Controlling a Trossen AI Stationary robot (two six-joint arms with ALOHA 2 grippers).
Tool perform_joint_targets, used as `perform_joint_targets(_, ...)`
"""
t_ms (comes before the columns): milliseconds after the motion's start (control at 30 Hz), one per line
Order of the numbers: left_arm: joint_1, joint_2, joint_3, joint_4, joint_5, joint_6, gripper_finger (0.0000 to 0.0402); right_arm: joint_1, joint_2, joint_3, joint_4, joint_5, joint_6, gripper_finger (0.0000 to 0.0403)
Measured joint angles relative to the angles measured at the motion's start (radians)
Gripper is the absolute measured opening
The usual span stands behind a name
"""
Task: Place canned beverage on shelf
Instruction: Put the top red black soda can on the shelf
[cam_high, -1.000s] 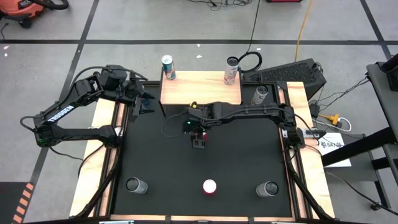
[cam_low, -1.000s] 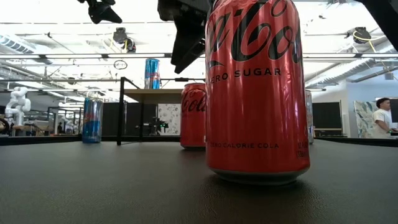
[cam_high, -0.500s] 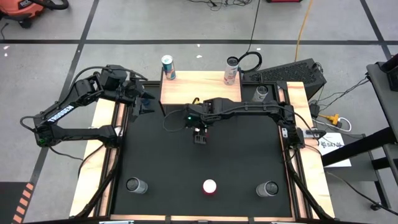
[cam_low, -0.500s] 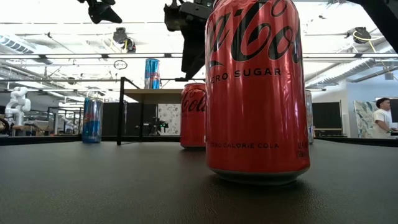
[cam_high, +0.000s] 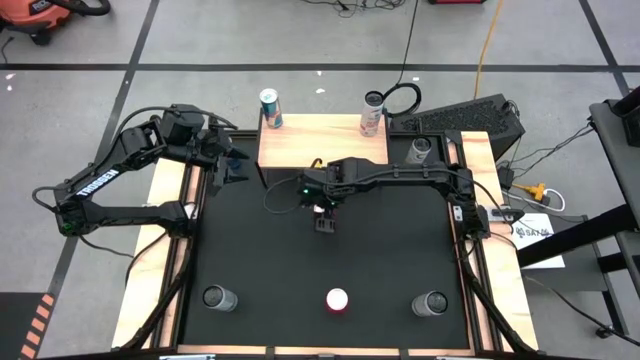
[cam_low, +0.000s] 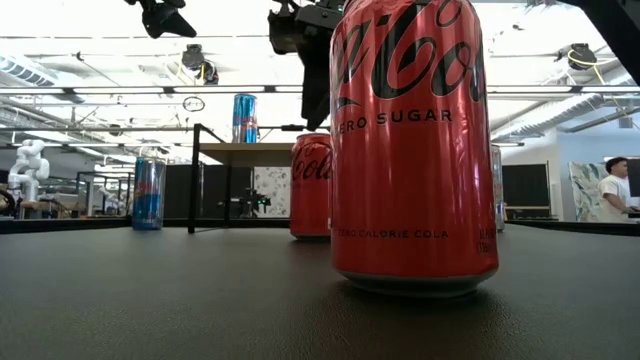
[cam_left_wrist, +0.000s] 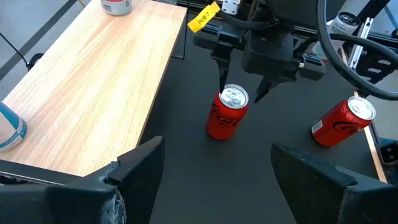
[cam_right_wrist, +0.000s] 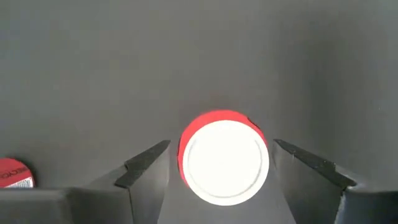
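Note:
An upright red cola can (cam_left_wrist: 225, 117) stands on the black mat in front of the shelf (cam_high: 322, 145), a light-wood board on thin black legs (cam_low: 193, 180). My right gripper (cam_left_wrist: 239, 94) hangs open above the can and points steeply down. Its fingertips (cam_right_wrist: 149, 160) stand on either side of the can's top (cam_right_wrist: 224, 155) without touching it. In the high view the gripper (cam_high: 323, 222) hides most of the can. My left gripper (cam_left_wrist: 217, 180) waits open and raised by the shelf's left end (cam_high: 232, 165). A teal can (cam_high: 270, 108) and a white can (cam_high: 372, 115) stand on the shelf's far corners.
A second red can (cam_high: 337, 300) stands at the near middle, looming large in the low view (cam_low: 410, 150). Silver-topped cans (cam_high: 418, 152) stand near left (cam_high: 218, 298), near right (cam_high: 432, 303) and right of the shelf. A person (cam_low: 612, 190) shows far behind the table.
My right gripper has tipped more steeply downward over the red can and shifted slightly toward the table's right edge. The gap between its fingers is unchanged. The can has not moved.

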Motion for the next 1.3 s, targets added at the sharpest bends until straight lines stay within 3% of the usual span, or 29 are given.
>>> perform_joint_targets(433,0.000,0.000,0.000,0.000,0.000,0.000,0.0299,-0.006,0.000,-0.013,0.009,-0.020,-0.018,0.0269)
perform_joint_targets(833,0.000,0.000,0.000,0.000,0.000,0.000,0.0299,-0.014,0.000,-0.013,-0.010,-0.047,0.001,0.0362)
perform_joint_targets(1300,0.000,0.000,0.000,0.000,0.000,0.000,0.0299,-0.017,0.001,-0.083,0.038,-0.047,-0.007,0.0366)
